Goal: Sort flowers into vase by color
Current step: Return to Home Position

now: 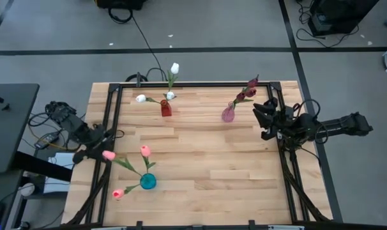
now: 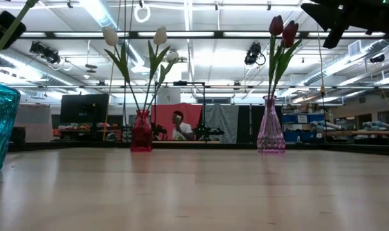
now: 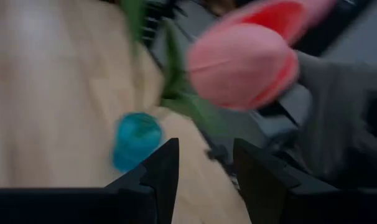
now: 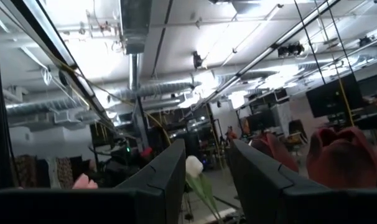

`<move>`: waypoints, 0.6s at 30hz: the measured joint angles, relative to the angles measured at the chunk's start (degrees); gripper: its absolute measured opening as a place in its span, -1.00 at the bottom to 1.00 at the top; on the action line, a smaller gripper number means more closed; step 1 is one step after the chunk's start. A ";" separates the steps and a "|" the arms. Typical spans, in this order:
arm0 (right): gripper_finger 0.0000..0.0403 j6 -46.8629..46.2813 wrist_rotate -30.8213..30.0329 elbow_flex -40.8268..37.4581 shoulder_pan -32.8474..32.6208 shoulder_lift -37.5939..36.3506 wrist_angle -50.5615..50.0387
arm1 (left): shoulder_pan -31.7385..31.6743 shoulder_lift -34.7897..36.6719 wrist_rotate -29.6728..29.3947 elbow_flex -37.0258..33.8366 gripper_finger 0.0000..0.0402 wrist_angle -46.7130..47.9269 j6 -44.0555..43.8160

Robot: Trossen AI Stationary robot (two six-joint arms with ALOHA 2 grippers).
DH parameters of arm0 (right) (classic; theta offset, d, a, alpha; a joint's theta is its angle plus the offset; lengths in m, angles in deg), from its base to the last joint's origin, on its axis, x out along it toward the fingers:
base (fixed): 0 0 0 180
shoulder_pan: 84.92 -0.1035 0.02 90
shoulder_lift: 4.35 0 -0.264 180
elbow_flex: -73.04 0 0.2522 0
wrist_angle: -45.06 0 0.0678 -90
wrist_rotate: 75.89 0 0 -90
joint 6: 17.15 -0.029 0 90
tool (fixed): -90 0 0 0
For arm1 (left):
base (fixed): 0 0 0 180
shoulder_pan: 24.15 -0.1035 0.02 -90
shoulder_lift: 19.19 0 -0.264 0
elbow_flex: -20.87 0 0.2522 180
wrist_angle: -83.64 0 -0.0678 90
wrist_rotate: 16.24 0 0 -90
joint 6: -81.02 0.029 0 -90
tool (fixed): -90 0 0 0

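Every flower stands in a vase, one colour to each. Three pink tulips are in the blue vase at the counter's left, close to the left arm. The white tulips are in the red vase, and the maroon tulips are in the pink vase nearer the right arm. No stem lies loose on the counter, so the sorting looks finished.

The left claw hangs at the left edge, released and empty, with its fingers apart. One pink head is close in front of it and the blue vase is farther off. The right claw sits at the right edge, near the maroon heads, also released, with nothing between its fingers.

These tulips look very light, with thin springy stems that would likely bend and swing rather than hold a line. The heads seem soft and crushable. If one needed moving, the bare stem below the leaves is the place to pinch, not the head or a leaf, which would probably slip. The stems lean far out of the narrow necks, so a brush against a bloom could tip its vase. The arms should therefore be kept wide of the blooms.
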 joint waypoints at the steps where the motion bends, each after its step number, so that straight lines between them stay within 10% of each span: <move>1: -0.32 0.01 0.00 0.00 0.00 0.00 -0.45 | 0.00 0.00 1.88 0.00 -0.22 -0.16 0.80; 12: -0.32 -5.57 -1.71 0.01 0.31 -0.10 2.02 | 0.02 0.00 -6.87 0.04 -0.22 6.03 -4.91; 18: -0.32 -2.48 1.13 0.02 0.15 0.09 -2.31 | 0.02 0.00 -21.74 -0.44 -0.22 -0.75 -6.91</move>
